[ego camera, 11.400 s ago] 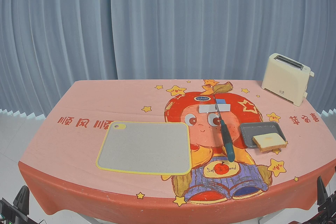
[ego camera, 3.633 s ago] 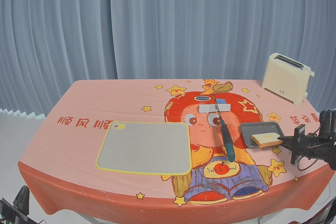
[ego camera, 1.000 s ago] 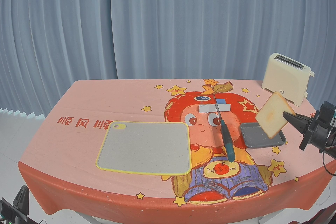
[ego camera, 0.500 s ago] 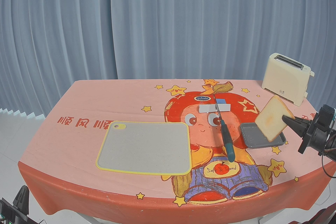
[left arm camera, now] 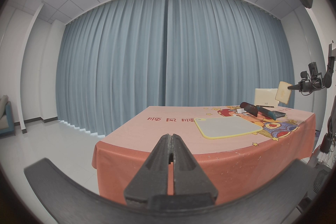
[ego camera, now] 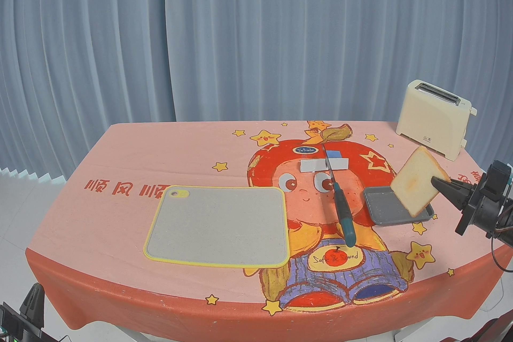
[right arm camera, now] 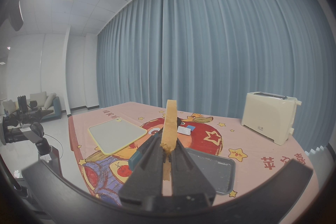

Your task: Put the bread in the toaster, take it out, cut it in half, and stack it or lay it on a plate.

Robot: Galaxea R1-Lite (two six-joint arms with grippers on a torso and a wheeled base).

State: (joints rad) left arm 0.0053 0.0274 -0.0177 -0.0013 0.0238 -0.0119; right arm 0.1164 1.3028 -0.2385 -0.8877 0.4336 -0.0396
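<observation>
Above the tray (ego camera: 382, 204), we hold the bread (ego camera: 419, 180), newly lifted, right pincer (ego camera: 436, 181) clamped on it; toaster (ego camera: 433, 118) comes next.

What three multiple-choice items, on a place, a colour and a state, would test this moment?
1. Where is the bread? A lying in the tray; B held aloft in the right gripper; C on the cutting board.
2. The cutting board's rim is: A yellow; B blue; C black.
3. The left gripper is: A open; B shut, empty; C shut on the bread.
Key: 1 B, the slice hangs pinched, clear of the tray; 2 A, yellow rings the grey board; 3 B, closed on nothing.
</observation>
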